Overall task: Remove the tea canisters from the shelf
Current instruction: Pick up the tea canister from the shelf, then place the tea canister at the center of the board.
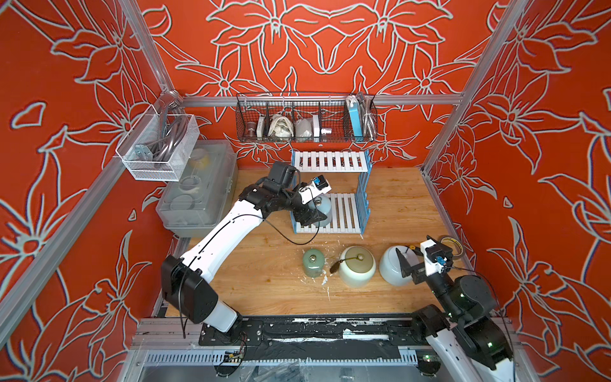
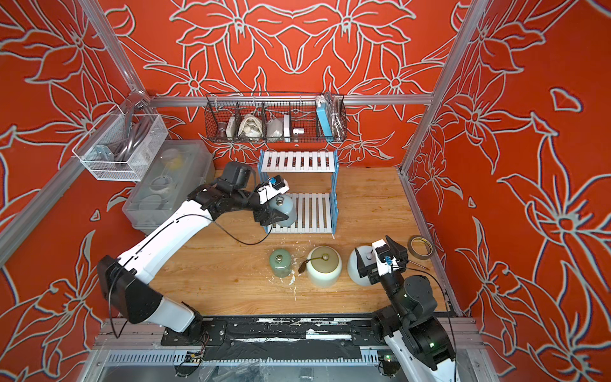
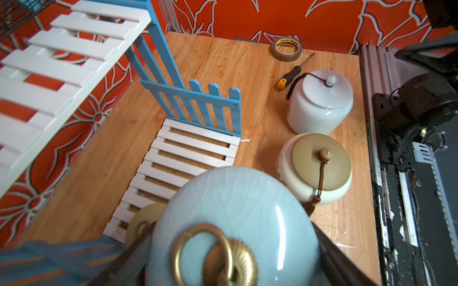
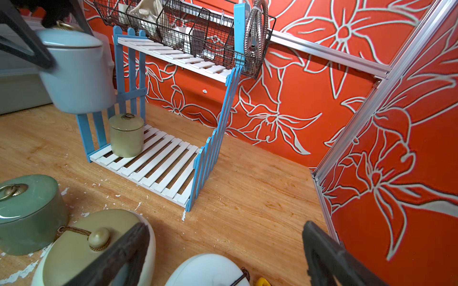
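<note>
My left gripper (image 1: 312, 211) is shut on the blue-grey canister (image 1: 322, 206) (image 3: 235, 203). It holds the canister in the air over the left end of the shelf's (image 1: 345, 213) lower tier, as the right wrist view shows (image 4: 79, 74). An olive canister (image 4: 127, 135) stands on that tier, hidden in both top views. On the table in front stand the green canister (image 1: 313, 263), the cream canister (image 1: 357, 266) with gold lid, and the white canister (image 1: 390, 264). My right gripper (image 1: 420, 254) is open just above the white canister (image 4: 205, 270), holding nothing.
A tape roll (image 1: 451, 246) and a screwdriver (image 3: 290, 76) lie by the right wall. A black wire basket (image 1: 305, 119) hangs over the shelf, a white mesh basket (image 1: 158, 145) on the left wall. A clear plastic box (image 1: 198, 185) stands at the back left.
</note>
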You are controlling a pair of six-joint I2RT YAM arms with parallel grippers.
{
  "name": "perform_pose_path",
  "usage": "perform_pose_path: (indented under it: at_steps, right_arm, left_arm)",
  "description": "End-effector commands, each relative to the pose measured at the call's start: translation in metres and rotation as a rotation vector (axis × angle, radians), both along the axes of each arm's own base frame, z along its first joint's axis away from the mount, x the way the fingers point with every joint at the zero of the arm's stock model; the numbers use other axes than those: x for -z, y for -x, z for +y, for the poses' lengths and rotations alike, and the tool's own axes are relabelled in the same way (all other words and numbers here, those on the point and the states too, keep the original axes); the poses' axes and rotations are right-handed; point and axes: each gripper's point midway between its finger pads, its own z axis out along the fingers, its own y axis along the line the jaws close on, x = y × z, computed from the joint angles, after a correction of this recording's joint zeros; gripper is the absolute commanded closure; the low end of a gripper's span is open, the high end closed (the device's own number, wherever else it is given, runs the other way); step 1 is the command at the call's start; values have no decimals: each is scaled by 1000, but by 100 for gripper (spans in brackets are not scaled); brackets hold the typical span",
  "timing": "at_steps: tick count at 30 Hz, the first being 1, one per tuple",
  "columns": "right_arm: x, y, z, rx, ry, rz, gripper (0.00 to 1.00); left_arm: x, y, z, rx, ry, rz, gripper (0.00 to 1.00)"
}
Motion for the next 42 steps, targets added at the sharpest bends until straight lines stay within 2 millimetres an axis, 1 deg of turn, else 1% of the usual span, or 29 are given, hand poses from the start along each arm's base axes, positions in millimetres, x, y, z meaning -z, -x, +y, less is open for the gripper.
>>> perform_pose_path:
  at_steps: [1,6,9,13,15,17,19,22,29,31,35,38,42]
  right_arm:
    - [1,-1,0,0,3,-7,1]
    - [2,-2,0,2,8,-4,1]
    - [1,-1,-2,11,4,-8,1]
    - [3,-2,1,0,12,4,1]
    - [3,-2,-1,8,10,0,1]
    - [2,-2,-2,13,7,-1,1]
    - [3,-3,0,6,11,5,1]
    - [2,-2,-2,12,9,-1,1]
    - [2,-2,-2,12,10,1,1]
    - [2,-2,-3,19,7,-3,1]
    - [4,-3,0,7,15,10,1]
    - [2,-2,-4,24,7,-5,1]
    - [5,-3,-1,11,16,14,1]
  left_arm:
    - [-27,21,16,17,56,-78,46]
    - [-9,47,46,-11,25,-67,47]
    - [3,57,62,-49,18,-57,48]
    - [19,72,74,-67,14,-37,48]
    - [26,76,78,-80,13,-34,48]
    - [32,77,82,-101,23,-26,49]
    - [41,75,86,-131,31,-8,50]
    - [50,78,92,-162,53,-10,51]
    - [86,78,101,-210,60,4,52]
    - [94,76,105,-226,49,10,52]
    - [116,74,111,-237,13,-14,52]
    - [129,73,113,-239,1,6,52]
    - [145,73,111,-213,-5,-10,51]
